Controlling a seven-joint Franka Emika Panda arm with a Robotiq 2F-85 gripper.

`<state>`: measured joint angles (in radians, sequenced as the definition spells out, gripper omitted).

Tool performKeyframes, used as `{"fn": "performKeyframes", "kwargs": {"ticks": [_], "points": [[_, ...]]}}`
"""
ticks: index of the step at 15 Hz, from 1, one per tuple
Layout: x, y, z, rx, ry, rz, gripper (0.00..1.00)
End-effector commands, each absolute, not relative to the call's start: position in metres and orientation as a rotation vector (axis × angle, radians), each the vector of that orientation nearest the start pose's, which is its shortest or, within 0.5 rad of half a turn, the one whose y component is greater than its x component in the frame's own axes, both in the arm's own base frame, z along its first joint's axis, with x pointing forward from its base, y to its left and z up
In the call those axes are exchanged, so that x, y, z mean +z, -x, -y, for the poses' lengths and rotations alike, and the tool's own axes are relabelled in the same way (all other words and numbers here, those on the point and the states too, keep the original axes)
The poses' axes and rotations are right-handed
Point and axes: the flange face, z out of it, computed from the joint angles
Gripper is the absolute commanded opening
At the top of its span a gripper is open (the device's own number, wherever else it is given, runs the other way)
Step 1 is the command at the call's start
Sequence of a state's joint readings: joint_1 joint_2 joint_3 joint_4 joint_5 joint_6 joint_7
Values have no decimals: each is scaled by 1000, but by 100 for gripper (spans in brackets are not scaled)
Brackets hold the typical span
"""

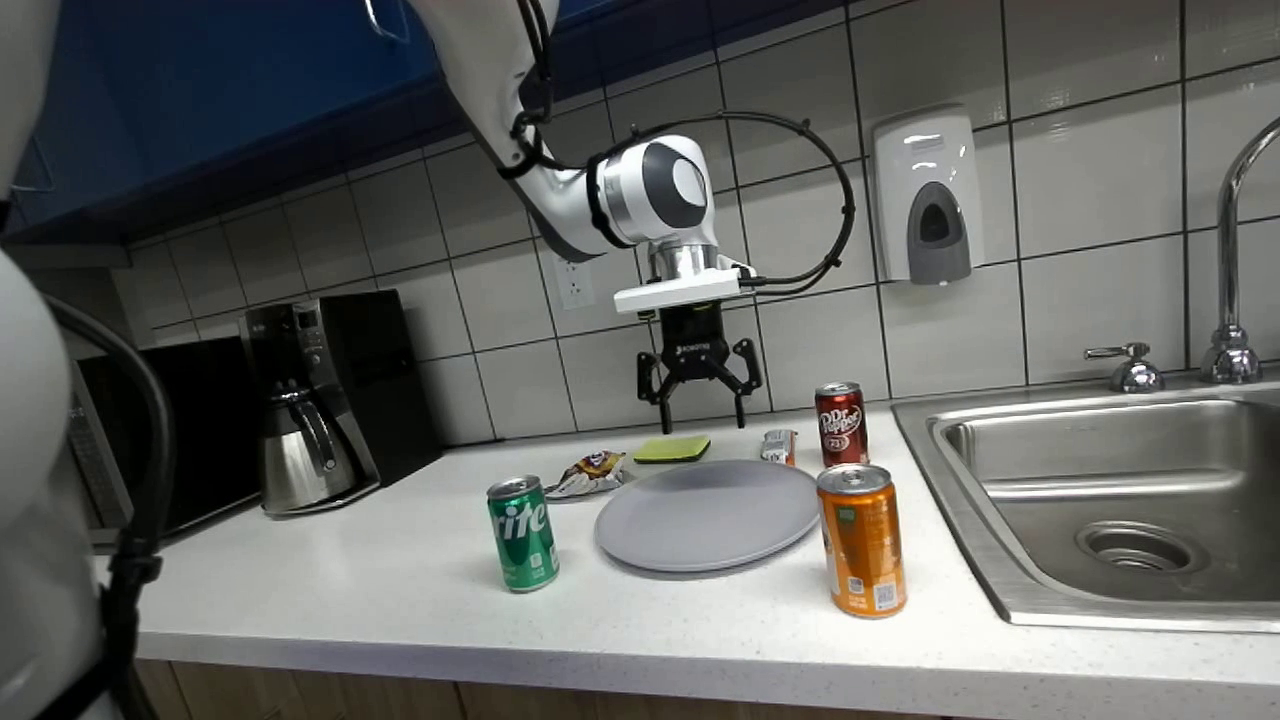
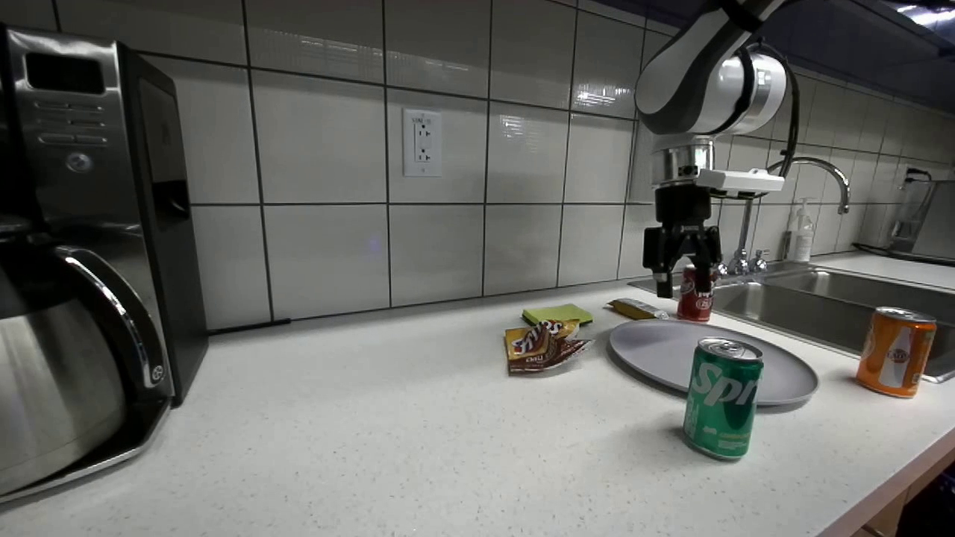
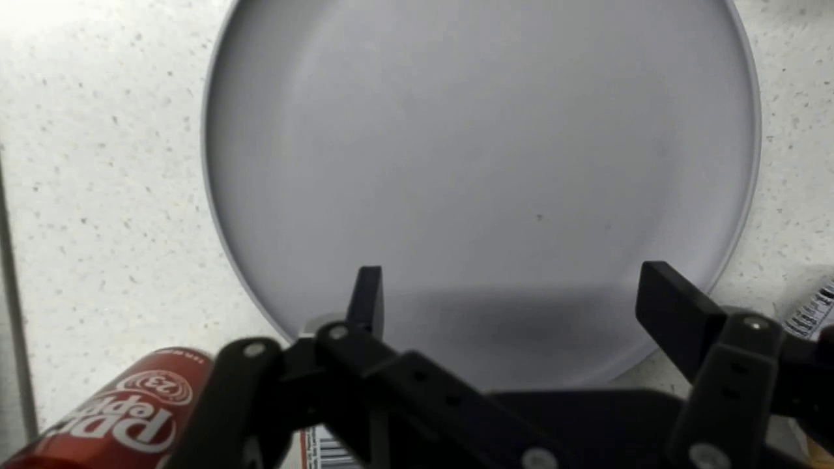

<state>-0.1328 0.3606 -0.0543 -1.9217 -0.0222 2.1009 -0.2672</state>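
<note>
Two fingers (image 3: pixel 677 316) stand wide apart, nothing between them, as the gripper (image 1: pixel 703 420) hangs above the wall-side rim of the grey plate (image 1: pixel 710 515) on the counter (image 1: pixel 400 580), so any lowering should be slow, clear of the Dr Pepper can (image 1: pixel 842 428)

Red can (image 1: pixel 842 424): read "Dr Pepper" and "23"
Green can (image 2: pixel 722 399): showed "Spr" and "rite"
Claw (image 1: pixel 703 416): bore "Robotiq"

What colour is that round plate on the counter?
The flat round plate is plain grey; the wrist view shows it best.
</note>
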Motion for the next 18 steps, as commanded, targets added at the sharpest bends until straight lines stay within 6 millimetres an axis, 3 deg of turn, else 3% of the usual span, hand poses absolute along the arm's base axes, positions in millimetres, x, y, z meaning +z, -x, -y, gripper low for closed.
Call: {"fn": "performKeyframes", "kwargs": {"ticks": [1,10,18], "points": [[301,-567,125,251,3122,41,100],[307,-539,180,235,3129,-174,100],[308,-528,233,210,3141,-341,100]]}}
